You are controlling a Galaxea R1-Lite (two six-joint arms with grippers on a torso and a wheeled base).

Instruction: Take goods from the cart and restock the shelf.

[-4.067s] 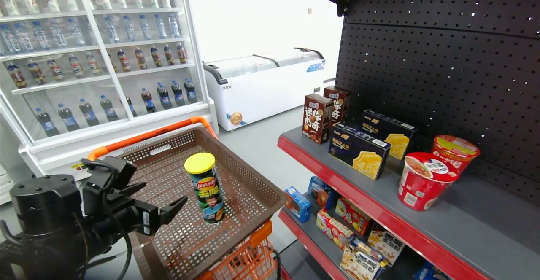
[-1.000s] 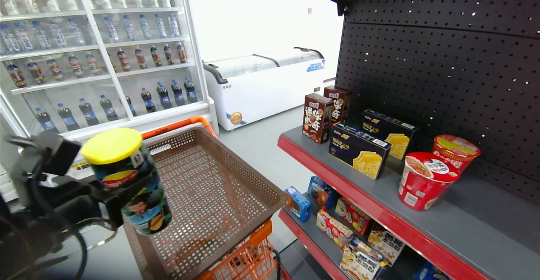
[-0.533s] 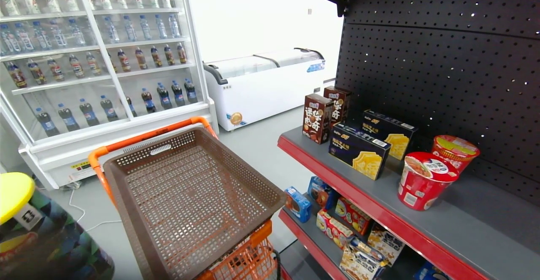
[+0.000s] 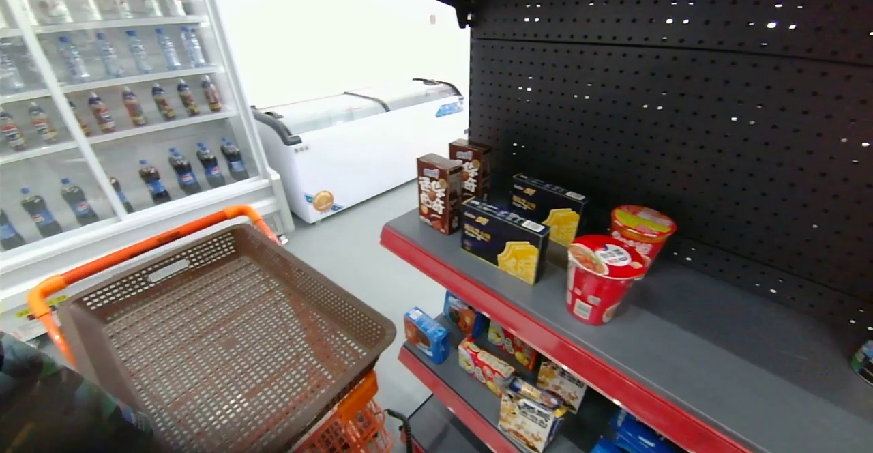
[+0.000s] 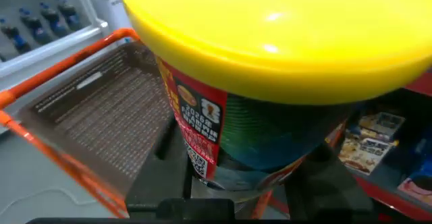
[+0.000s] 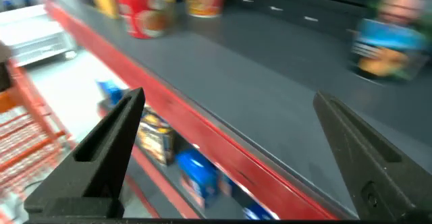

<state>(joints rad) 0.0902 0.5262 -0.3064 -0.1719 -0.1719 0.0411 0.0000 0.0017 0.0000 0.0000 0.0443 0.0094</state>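
Left pincer (image 5: 246,183) clamped on the chip can (image 5: 270,136), bound for the shelf (image 4: 716,344).
Head view: the can (image 4: 41,405) hangs by the basket's (image 4: 320,281) near left corner; the shelf is bare toward its right end, past 2 cups (image 4: 600,279). Left wrist view: jaws grip below the yellow lid (image 5: 270,35). Right wrist view: the right pincer (image 6: 236,156) gapes wide, empty, over the shelf's front edge. I'd keep the can upright, lift it clear of that edge, and release once its base sits flat.
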